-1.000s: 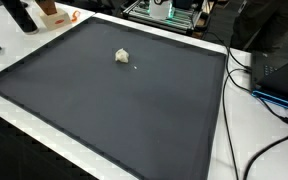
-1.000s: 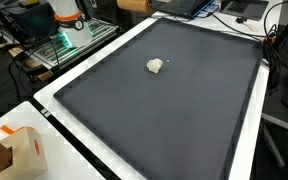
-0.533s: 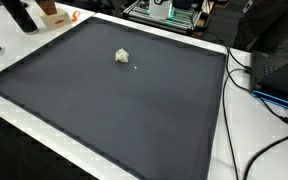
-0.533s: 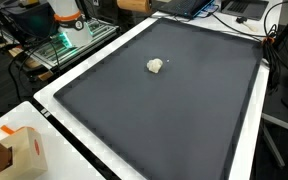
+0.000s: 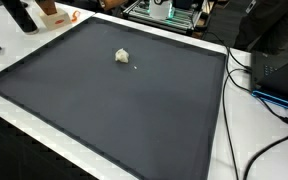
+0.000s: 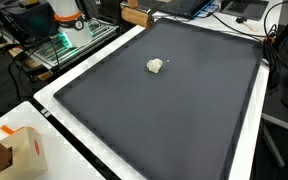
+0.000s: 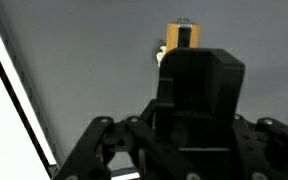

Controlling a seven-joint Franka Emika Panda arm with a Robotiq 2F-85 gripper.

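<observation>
gripper (image 7: 199, 95): only the wrist view shows it, and there the black housing and linkage fill the lower middle. Fingertips are hidden behind the housing, so I can't tell how far the jaws are open, but they hold something.

Just past the housing's top edge, over the mat (image 7: 84, 60), is a small yellow-orange block (image 7: 184, 35) with a dark face. It's held in the jaws, not sitting on the mat. A pale scrap shows at the block's left, half covered by the housing. It could be the lump, can't confirm.

lump (image 5: 122, 56) (image 6: 156, 66): white, crumpled, lying on the mat (image 5: 134, 110) (image 6: 174, 110) in both exterior views, well inside the edges and toward the far end. Nothing touches it. A tiny speck (image 5: 135, 68) lies just beside it, too small to identify.

Off the mat:
- white table border (image 5: 234, 130) (image 6: 74, 122) runs around it
- cables (image 5: 231, 85) cross the border at one side
- a cardboard box (image 6: 19, 150) sits at a mat corner, cut off by the frame
</observation>
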